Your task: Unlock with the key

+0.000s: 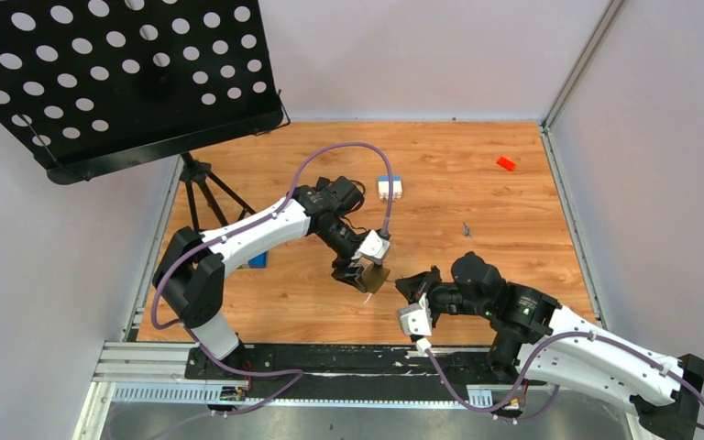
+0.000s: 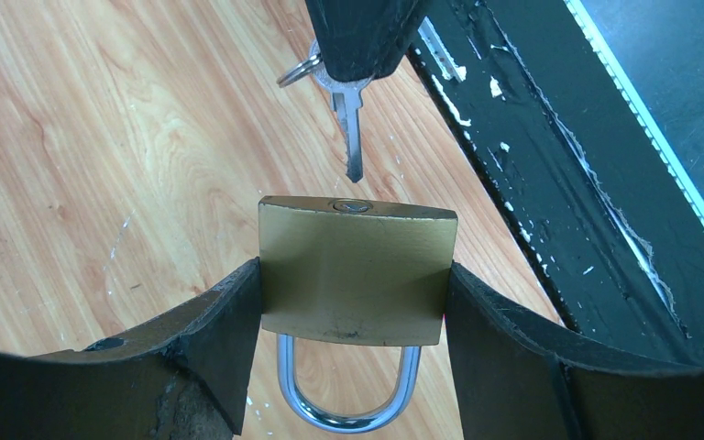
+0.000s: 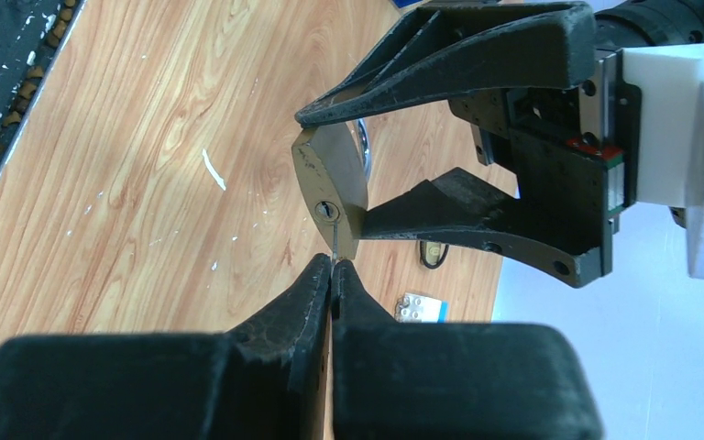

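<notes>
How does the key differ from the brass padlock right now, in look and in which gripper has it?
The key is thin, grey and toothed; the padlock is a much larger, blocky brass body with a steel shackle. The key is pinched in the shut right gripper; the padlock is clamped in the wider-set left gripper. Both are metal.

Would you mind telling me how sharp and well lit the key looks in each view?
Left wrist view: key and padlock sharp, glare on the shackle. Right wrist view: key only an edge-on sliver, right gripper a dark mass. Top external view: evenly lit, key too small to make out.
</notes>
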You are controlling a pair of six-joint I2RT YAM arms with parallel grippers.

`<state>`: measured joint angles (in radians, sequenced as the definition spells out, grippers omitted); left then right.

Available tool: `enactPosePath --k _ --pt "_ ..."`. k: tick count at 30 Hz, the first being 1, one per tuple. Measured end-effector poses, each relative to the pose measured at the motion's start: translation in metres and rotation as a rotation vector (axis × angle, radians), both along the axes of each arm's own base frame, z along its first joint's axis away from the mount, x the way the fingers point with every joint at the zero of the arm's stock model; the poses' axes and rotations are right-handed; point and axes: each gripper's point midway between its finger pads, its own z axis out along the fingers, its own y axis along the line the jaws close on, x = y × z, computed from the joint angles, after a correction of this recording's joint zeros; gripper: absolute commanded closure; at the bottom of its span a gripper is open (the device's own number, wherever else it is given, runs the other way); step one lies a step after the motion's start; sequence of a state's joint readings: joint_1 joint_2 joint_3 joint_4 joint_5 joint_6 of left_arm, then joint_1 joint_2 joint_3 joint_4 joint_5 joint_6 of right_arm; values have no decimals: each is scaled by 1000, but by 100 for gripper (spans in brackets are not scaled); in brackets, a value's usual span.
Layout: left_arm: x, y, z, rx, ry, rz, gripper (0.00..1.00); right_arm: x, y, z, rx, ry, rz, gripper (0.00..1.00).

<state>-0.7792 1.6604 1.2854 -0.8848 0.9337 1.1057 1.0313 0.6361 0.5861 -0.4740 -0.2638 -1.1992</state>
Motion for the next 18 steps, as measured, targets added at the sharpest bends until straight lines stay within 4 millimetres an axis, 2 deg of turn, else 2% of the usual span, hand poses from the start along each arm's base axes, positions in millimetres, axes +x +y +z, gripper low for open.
enactPosePath --k 7,18 --pt "-1 -1 0 0 0 -4 100 -1 3 -9 -32 18 8 100" --pt "-3 -2 0 0 1 -10 100 -3 6 -11 -36 18 18 100"
